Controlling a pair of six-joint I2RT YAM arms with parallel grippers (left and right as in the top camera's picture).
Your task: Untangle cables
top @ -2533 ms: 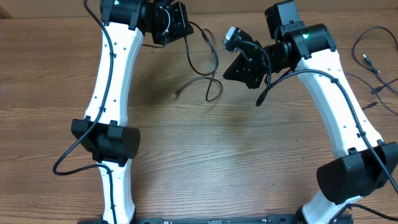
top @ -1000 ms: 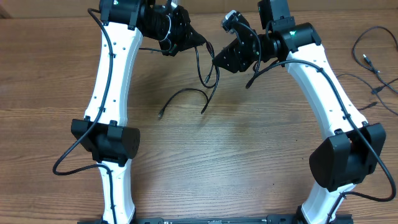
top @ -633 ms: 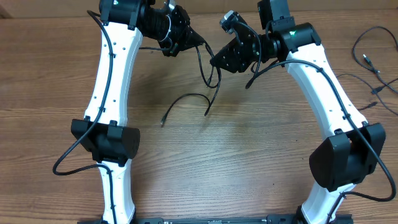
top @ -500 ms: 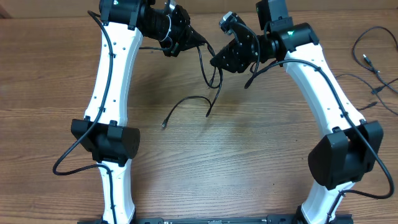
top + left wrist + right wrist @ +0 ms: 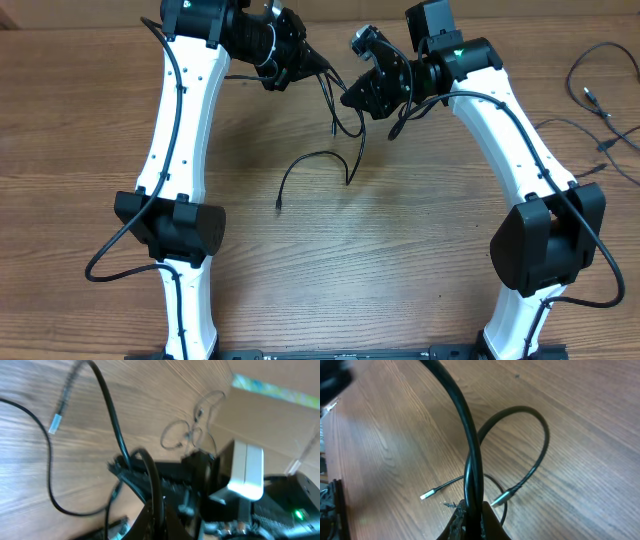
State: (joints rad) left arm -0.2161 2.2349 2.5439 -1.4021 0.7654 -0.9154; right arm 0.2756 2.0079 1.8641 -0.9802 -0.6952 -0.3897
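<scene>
The cables point(image 5: 343, 118) are thin black cords strung in the air between my two grippers at the back of the table. A loop droops below them, and one strand point(image 5: 305, 160) trails down onto the wood, ending in a small plug point(image 5: 278, 206). My left gripper point(image 5: 316, 66) is shut on a cord point(image 5: 112, 420); in its wrist view the cord runs between the closed fingers. My right gripper point(image 5: 349, 97) is shut on a cord point(image 5: 465, 420) too, pinched at the fingertips point(image 5: 486, 519). Two silvery plug ends point(image 5: 428, 494) point(image 5: 501, 499) show below it, one hanging in the air.
More thin black cords point(image 5: 598, 100) lie at the table's right edge, beyond the right arm point(image 5: 520, 140). The left arm point(image 5: 180, 130) stands along the left side. A cardboard wall point(image 5: 270, 415) rises behind the table's far edge.
My right gripper has closed on the cord and drawn slightly left. The trailing strand and its plug have slid right and toward the front. The left gripper has stayed shut.
</scene>
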